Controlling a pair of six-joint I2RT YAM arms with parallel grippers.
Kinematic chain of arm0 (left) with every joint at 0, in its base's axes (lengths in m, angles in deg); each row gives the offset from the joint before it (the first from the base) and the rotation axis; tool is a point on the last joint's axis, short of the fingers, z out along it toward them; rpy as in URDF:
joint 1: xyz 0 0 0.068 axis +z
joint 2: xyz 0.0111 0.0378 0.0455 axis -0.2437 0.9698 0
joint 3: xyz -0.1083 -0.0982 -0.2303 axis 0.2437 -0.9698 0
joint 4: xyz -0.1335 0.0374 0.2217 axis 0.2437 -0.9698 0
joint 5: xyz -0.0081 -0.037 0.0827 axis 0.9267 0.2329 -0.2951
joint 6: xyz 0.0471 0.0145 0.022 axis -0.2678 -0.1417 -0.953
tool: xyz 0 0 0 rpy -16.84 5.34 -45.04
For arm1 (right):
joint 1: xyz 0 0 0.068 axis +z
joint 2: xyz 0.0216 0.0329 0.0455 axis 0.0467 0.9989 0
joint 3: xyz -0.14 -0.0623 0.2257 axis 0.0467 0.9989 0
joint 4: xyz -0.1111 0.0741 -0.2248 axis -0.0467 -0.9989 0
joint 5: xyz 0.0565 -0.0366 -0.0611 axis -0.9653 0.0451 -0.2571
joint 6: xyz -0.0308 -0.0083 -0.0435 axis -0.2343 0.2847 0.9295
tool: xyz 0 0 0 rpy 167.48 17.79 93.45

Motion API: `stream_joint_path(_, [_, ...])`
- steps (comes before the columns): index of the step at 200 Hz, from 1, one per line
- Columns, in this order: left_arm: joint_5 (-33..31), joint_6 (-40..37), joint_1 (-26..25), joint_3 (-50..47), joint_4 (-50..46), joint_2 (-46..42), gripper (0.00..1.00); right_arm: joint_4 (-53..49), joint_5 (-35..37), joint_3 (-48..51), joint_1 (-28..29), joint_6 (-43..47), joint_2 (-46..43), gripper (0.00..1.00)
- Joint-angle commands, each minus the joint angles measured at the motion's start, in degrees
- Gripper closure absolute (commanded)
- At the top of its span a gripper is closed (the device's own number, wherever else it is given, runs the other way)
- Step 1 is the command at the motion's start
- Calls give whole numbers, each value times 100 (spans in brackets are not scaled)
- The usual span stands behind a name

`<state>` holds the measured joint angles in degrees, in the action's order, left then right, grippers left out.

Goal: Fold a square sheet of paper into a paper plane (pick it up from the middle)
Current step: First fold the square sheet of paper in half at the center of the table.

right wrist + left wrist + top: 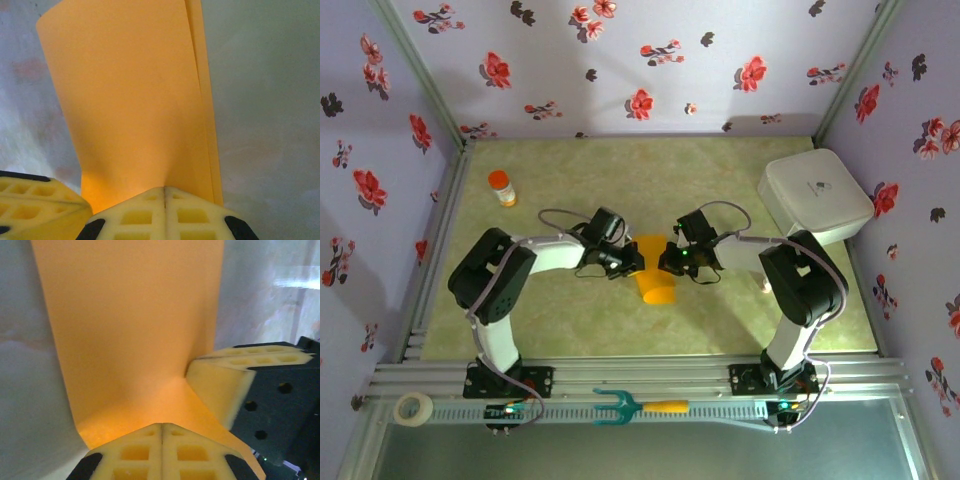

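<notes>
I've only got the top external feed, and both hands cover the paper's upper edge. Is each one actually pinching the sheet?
Observer: The left hand is. Its wrist camera shows it shut on the square sheet of paper, with no gap between the fingers.
Operator: And the right?
Observer: The right hand is shut on the sheet's edge too, right beside the left one.
Operator: Single layer or folded over?
Observer: From the right wrist, a second layer's edge runs along the sheet's right side, so it looks doubled there.
</notes>
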<state>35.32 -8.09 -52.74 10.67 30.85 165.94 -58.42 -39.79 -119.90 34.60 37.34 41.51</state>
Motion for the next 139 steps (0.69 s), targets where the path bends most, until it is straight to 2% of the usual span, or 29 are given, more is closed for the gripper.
stream_joint_path(1, [87,-187,-24,-126,-50,221,100,-698,486,251,25,7,228,100])
stream_joint_path(32, [-274,-326,-56,-351,-163,325,100,-709,514,261,25,-6,253,100])
stream_joint_path(63, [-698,-630,-63,-358,-669,130,100,-707,550,273,20,-11,235,100])
stream_joint_path(139, [-279,-207,-330,183,-536,-388,100,-705,560,292,25,-6,222,100])
